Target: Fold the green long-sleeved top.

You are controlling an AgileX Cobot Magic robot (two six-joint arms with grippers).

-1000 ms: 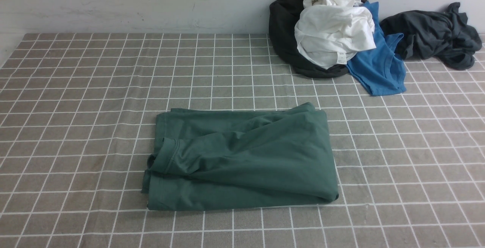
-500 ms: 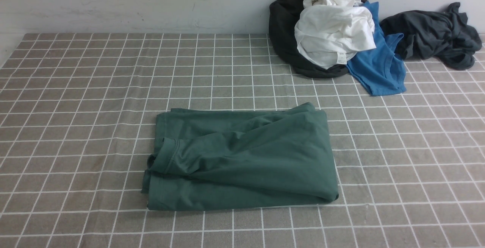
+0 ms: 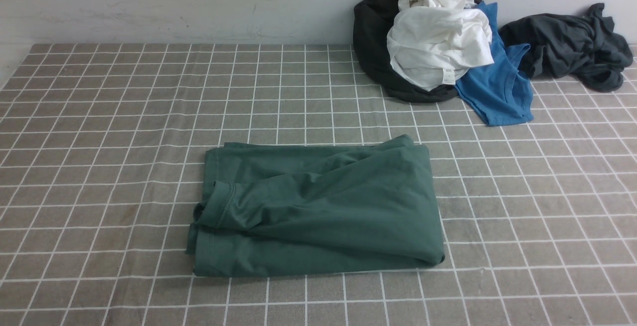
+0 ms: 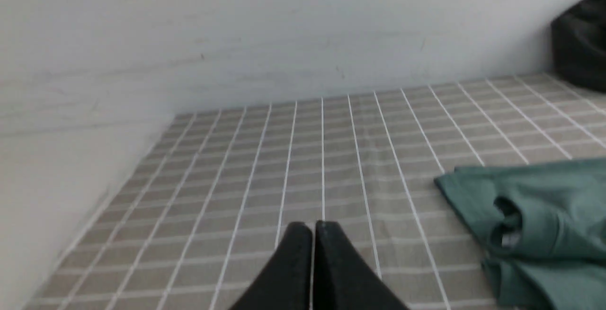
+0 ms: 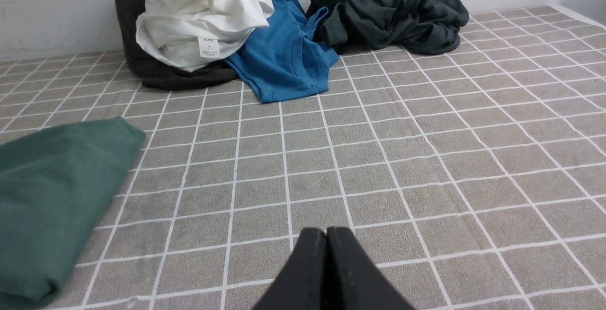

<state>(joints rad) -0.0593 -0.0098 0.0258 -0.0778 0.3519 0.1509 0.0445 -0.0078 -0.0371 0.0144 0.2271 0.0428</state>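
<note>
The green long-sleeved top [image 3: 318, 206] lies folded into a rough rectangle in the middle of the checked table, with a cuffed sleeve end at its left side. Part of it shows in the left wrist view [image 4: 535, 220] and in the right wrist view [image 5: 52, 191]. Neither arm shows in the front view. My left gripper [image 4: 312, 227] is shut and empty above bare cloth, apart from the top's left side. My right gripper [image 5: 326, 232] is shut and empty above bare cloth, apart from the top's right side.
A pile of a black garment [image 3: 373, 32], a white garment [image 3: 438, 42] and a bright blue T-shirt [image 3: 495, 92] lies at the back right against the wall. A dark grey garment [image 3: 572, 42] lies further right. The checked tablecloth [image 3: 124, 117] covers the table.
</note>
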